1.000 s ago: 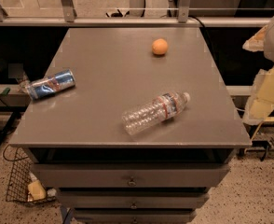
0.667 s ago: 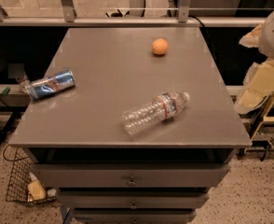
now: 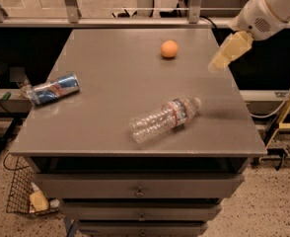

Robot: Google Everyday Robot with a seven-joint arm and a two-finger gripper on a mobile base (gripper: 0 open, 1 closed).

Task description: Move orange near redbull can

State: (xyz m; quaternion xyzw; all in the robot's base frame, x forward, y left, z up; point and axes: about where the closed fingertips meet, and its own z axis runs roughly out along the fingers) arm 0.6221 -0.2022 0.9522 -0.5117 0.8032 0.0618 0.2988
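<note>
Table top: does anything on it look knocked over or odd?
The redbull can lies on its side at the left edge, and the water bottle lies tipped near the front. The orange looks fine. The end effector hovers by the right rear edge.

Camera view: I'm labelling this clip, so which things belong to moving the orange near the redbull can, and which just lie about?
In the job: orange, far side of the table; redbull can, lying at its left edge; claw, above its right edge.
Lying about: water bottle, on its side mid-table.
</note>
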